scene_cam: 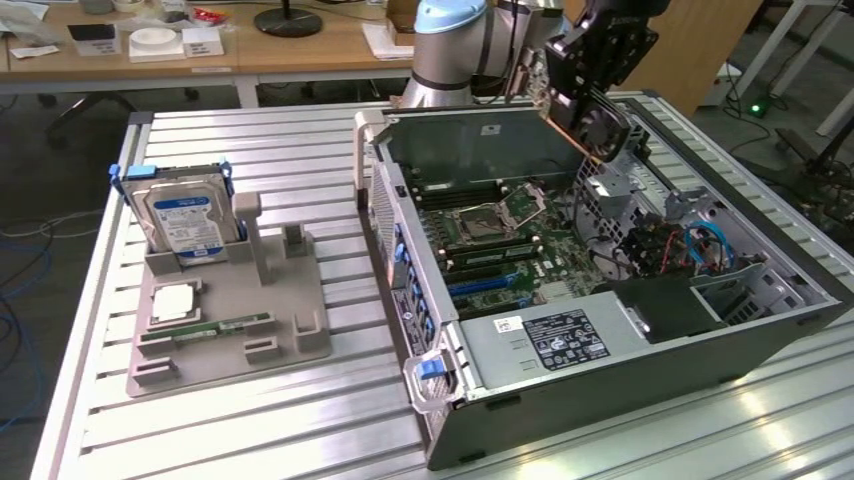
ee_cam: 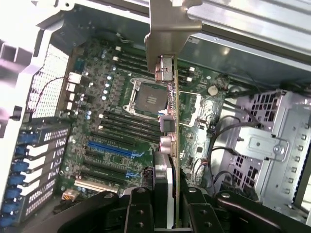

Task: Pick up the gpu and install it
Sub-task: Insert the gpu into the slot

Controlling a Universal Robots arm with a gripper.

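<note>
My gripper (scene_cam: 583,88): It is closed partway and pinches the card from both sides. In the wrist view, one finger (ee_cam: 141,211) sits on each side of the card's thin edge.
Card (scene_cam: 597,125): This is the graphics card. I hold it up in the air, over the far part of the open computer, and it touches nothing below.
Why I hold it so: I grip one end, so the silver end plate (ee_cam: 166,29) sticks out away from my gripper. I think this keeps the card's long edge free to meet a slot.
Computer case (scene_cam: 747,340): It lies on its side with the top open. I think that is so I can reach in from above.
Main board (scene_cam: 507,240): It is green and lies flat inside the case, right under the card. The square chip socket (scene_cam: 483,222) is in its middle.
Blue slots (ee_cam: 114,150): They are long and bare, on the near part of the board.
Grey tray (scene_cam: 267,330): It sits on the table (scene_cam: 267,140), on the exterior view's left, well apart from the case. Its pegs look made to keep parts standing so they are easy to grab.
Hard drive (scene_cam: 187,225): It stands upright in the tray's far corner.
Memory stick (scene_cam: 220,328): It lies in the tray, nearer to the exterior camera.
Writing: The drive has a blue and white label. The silver box (scene_cam: 561,340) in the case has a black one. I cannot read either.
</note>
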